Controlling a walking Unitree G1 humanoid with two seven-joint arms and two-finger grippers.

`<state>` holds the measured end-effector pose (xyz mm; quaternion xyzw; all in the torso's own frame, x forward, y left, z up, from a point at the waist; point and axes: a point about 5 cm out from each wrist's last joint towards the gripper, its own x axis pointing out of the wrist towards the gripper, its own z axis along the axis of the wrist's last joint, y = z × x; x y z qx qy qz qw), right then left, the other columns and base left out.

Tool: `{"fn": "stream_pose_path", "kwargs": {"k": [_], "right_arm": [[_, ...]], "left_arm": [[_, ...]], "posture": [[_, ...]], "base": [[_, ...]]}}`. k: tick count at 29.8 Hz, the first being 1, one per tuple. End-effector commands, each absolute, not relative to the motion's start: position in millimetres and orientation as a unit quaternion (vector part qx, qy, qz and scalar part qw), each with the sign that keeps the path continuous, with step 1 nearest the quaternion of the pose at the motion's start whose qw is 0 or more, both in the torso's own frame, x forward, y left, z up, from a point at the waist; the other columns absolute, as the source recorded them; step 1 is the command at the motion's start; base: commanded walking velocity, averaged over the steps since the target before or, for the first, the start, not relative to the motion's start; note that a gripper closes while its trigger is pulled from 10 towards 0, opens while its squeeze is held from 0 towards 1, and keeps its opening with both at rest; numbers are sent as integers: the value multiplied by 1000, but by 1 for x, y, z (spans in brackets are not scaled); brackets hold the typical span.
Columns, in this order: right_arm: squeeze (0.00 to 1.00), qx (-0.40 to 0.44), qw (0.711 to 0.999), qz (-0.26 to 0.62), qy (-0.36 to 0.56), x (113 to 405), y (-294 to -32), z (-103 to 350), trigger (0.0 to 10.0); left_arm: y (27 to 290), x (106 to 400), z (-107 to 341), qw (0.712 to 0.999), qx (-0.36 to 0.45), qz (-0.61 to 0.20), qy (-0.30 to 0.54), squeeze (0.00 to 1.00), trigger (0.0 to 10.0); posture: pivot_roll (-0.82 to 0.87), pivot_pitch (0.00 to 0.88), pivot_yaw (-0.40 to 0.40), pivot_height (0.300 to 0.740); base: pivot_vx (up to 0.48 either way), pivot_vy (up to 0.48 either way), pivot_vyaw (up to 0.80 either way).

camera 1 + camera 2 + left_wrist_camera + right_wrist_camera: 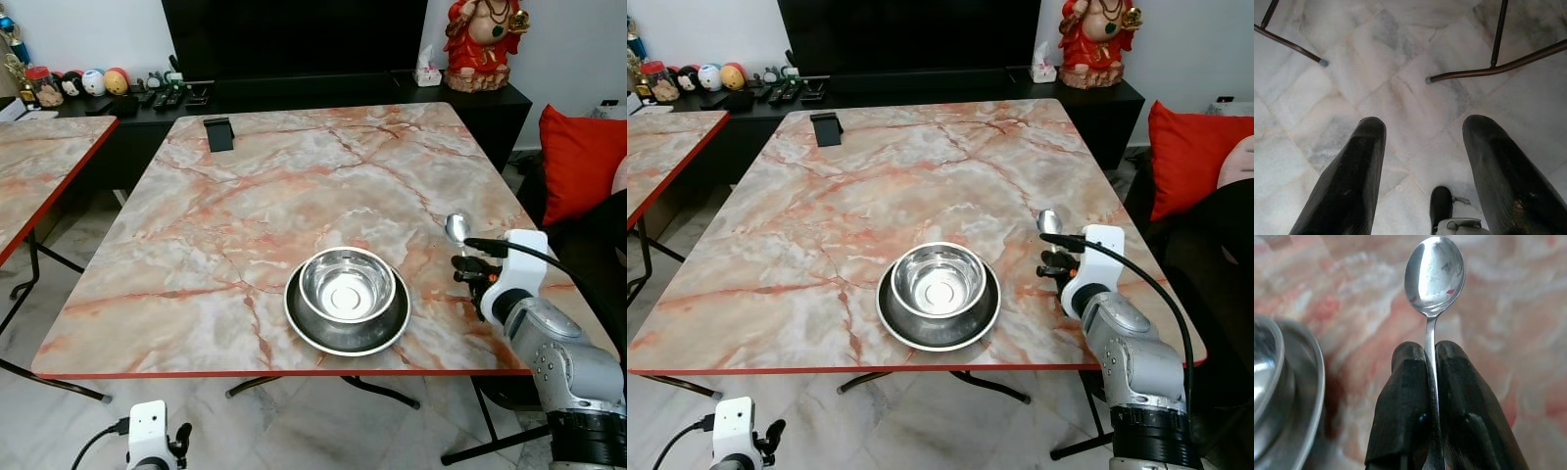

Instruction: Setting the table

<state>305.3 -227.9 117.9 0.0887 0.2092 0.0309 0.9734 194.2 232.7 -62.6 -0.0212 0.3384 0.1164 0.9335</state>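
Note:
A steel bowl sits inside a steel plate near the front edge of the marble table. Just right of the plate, my right gripper is shut on the handle of a steel spoon, whose bowl points toward the far side, a little above the tabletop. Both pads press the thin handle between them. My left gripper hangs below the table's front left with its fingers spread, open over the floor.
A small black stand rests at the table's far left. A second marble table stands to the left. A dark cabinet with a TV, trinkets and a red statue runs behind. A red cushion lies to the right.

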Motion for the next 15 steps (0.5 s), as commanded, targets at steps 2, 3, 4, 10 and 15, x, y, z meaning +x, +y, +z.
{"fn": "stream_pose_path", "kwargs": {"k": [2, 3, 4, 10, 15], "right_arm": [[0, 109, 969, 34, 220, 302, -224, 113, 10000], [0, 122, 966, 37, 224, 301, -222, 111, 10000], [0, 129, 964, 40, 228, 301, -219, 110, 10000], [0, 151, 956, 50, 246, 297, -205, 104, 10000], [0, 157, 954, 57, 248, 297, -197, 103, 10000]], "left_arm": [[234, 193, -63, 934, -22, 115, 339, 0, 10000], [233, 193, -63, 934, -23, 114, 339, 0, 10000], [233, 193, -63, 934, -23, 113, 339, 0, 10000], [232, 193, -63, 934, -25, 112, 339, 0, 10000], [232, 193, -63, 934, -25, 112, 338, 0, 10000]], "posture": [[-133, 0, 67, 740], [-133, 0, 67, 740], [-136, 0, 67, 740], [-131, 0, 64, 740], [-127, 0, 61, 740]], "base": [[0, 0, 0], [0, 0, 0], [0, 0, 0], [0, 0, 0], [0, 0, 0]]}}
